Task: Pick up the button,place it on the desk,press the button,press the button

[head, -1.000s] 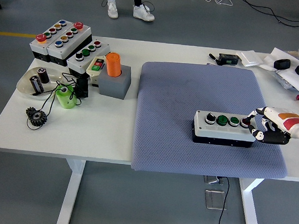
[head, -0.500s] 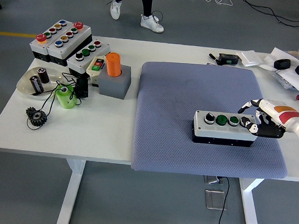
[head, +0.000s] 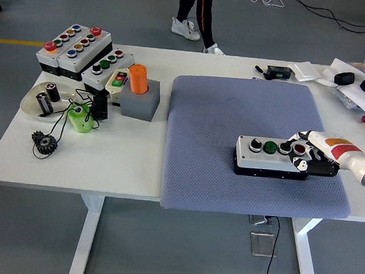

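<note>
A white four-button box (head: pixel 266 156) with a black base lies on the grey mat (head: pixel 234 109), right of centre. From left to right it carries a black knob, two green buttons and a red button (head: pixel 299 148). My right hand (head: pixel 297 155) reaches in from the right edge and lies over the box's right end. Its fingers are loosely bent and hold nothing. One fingertip (head: pixel 288 146) rests at the right-hand green button, and the thumb sits at the box's front right corner. My left arm does not show.
At the back left stand more button boxes (head: pixel 76 45), an orange cylinder in a grey block (head: pixel 139 96), a green cup (head: pixel 80 117), a dish of batteries (head: pixel 44 99) and a gear (head: pixel 44 142). Small items lie at the back right (head: pixel 352 80). A person's legs (head: pixel 197 12) pass beyond the table.
My right hand has slid left from beside the box onto its right end, so a fingertip now reaches the right green button. The person beyond the table has walked to the right.
</note>
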`<state>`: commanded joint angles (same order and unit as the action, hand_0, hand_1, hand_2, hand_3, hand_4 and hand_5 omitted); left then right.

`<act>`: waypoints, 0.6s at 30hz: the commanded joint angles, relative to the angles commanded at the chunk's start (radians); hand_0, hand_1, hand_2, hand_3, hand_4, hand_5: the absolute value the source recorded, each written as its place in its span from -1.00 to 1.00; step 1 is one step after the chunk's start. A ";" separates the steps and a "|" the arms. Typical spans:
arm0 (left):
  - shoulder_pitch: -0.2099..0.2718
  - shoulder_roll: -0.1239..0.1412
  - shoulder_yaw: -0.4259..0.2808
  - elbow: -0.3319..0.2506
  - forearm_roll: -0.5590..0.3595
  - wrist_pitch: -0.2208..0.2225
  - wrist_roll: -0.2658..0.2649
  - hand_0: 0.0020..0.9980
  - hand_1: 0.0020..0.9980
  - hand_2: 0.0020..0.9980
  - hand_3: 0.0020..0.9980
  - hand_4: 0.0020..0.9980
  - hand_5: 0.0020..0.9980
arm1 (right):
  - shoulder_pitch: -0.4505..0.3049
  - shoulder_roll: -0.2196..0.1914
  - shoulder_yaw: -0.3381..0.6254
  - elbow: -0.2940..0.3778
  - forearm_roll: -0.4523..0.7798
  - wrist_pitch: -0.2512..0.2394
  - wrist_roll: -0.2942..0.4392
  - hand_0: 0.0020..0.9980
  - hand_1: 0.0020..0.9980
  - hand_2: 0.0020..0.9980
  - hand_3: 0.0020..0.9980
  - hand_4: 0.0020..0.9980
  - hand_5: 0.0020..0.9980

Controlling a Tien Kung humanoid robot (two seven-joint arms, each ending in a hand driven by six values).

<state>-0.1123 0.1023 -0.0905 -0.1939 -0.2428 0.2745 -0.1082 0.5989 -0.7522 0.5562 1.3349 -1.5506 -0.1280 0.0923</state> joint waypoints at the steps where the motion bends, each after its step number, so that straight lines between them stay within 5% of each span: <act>1: 0.000 0.000 0.000 0.000 -0.001 0.000 0.000 0.37 0.49 0.51 0.20 -0.18 1.00 | 0.001 0.001 -0.004 -0.002 0.000 0.000 -0.001 -0.71 -1.00 -0.82 0.29 0.05 -0.06; 9: -0.001 -0.001 0.000 0.000 -0.002 0.000 0.000 0.37 0.48 0.51 0.20 -0.18 1.00 | 0.002 0.000 0.000 0.001 -0.003 0.001 -0.006 -0.71 -1.00 -0.82 0.29 0.05 -0.06; 18: -0.001 -0.001 -0.003 0.000 -0.001 0.000 0.000 0.37 0.48 0.51 0.20 -0.18 1.00 | -0.028 -0.005 0.122 0.072 0.058 0.025 -0.019 -0.71 -1.00 -0.82 0.28 0.07 -0.01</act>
<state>-0.1133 0.1008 -0.0931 -0.1938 -0.2441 0.2742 -0.1078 0.5709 -0.7572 0.6785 1.4066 -1.4922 -0.1030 0.0728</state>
